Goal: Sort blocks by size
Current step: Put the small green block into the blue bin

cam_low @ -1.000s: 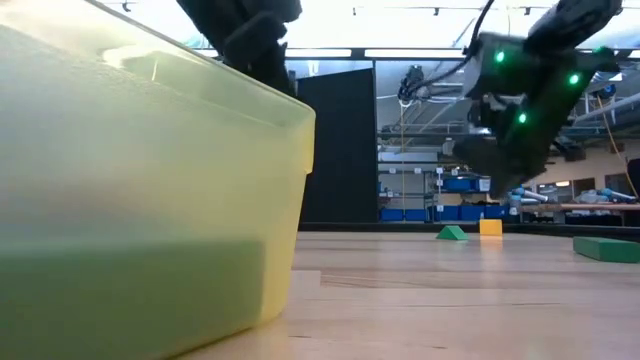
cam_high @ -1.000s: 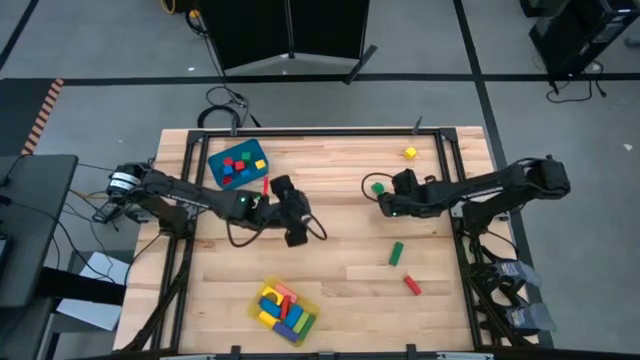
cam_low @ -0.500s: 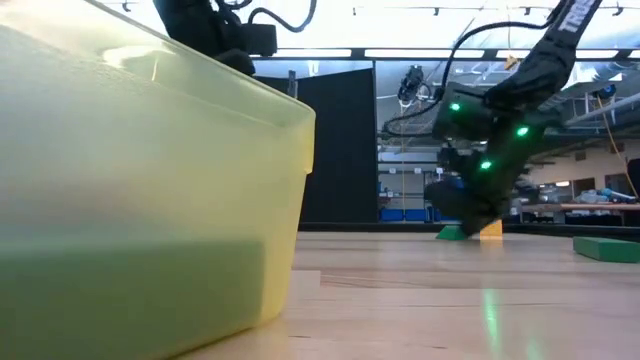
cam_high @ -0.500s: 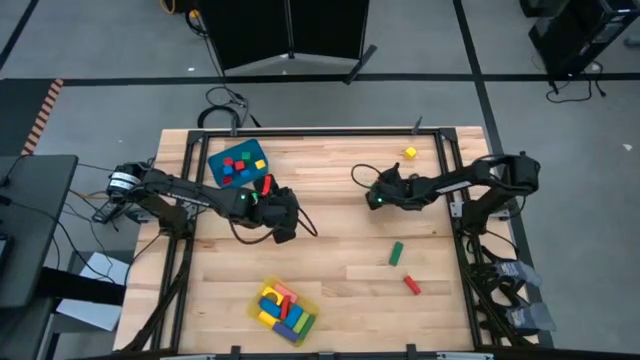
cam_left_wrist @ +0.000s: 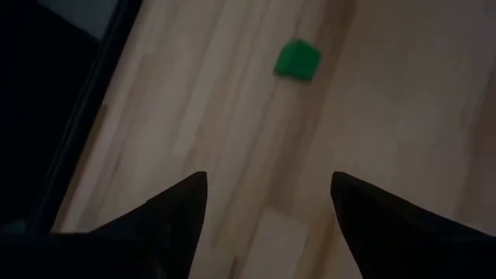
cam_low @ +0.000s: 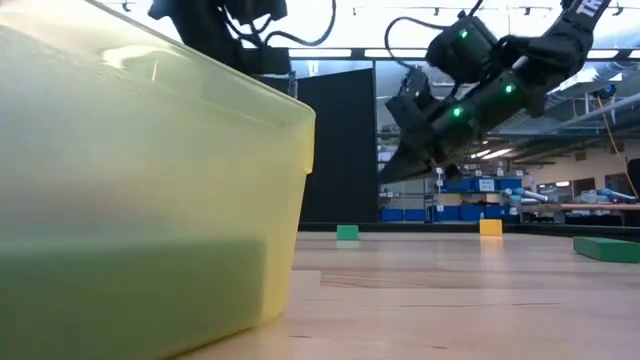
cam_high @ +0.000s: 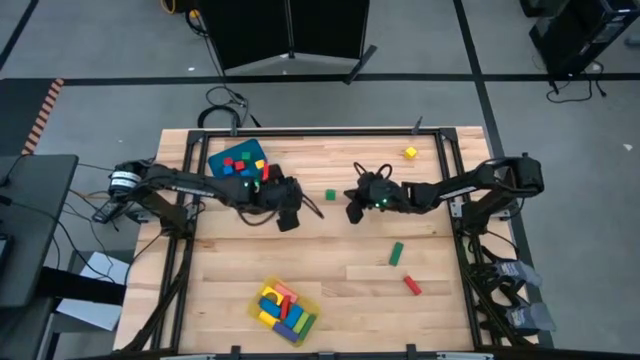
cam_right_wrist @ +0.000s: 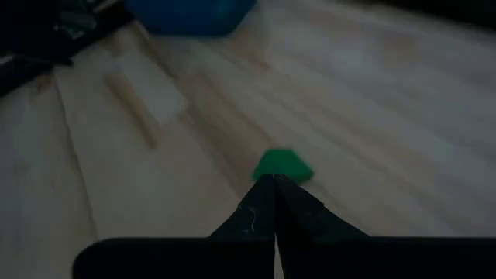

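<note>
**Two tools flanking a green wedge at mid-counter**

A small green wedge (cam_high: 330,195) is lying free on the counter (cam_high: 340,285), between the two tools. The left tool (cam_high: 289,218) is hanging just left of it with fingers (cam_left_wrist: 174,213) parted and nothing between them. The right tool (cam_high: 352,212) is hovering just right of the wedge, fingers pressed together and gripping nothing. The blue bin (cam_high: 238,165) is holding small cubes at the far left; the yellow tray (cam_high: 287,311) is holding longer blocks at the near edge. A yellow cube (cam_high: 410,152), a green bar (cam_high: 396,253) and a red bar (cam_high: 412,285) are lying loose on the right side.
</note>
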Robot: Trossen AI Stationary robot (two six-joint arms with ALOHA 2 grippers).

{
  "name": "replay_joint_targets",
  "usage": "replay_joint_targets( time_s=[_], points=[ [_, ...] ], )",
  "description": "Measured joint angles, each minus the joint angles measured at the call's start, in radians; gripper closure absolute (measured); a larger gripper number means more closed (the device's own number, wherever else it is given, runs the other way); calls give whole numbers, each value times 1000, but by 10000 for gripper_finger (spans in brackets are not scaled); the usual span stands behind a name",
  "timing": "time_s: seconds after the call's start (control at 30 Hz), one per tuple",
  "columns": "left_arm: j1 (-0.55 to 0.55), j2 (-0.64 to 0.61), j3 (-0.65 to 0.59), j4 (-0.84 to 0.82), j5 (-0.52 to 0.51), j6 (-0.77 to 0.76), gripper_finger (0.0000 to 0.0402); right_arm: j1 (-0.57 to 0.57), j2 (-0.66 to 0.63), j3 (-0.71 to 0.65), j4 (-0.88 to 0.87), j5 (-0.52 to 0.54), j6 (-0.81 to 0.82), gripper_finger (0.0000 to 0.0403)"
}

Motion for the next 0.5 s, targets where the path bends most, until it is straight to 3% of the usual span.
replay_joint_targets(
  time_s=[0.2,0.5],
  points=[
    [101,106,8,183,125,68,119,54,-101,0,7,7,-64,392],
    [212,371,185,196,249,-216,119,149,-303,0,6,121,-155,392]
  ],
)
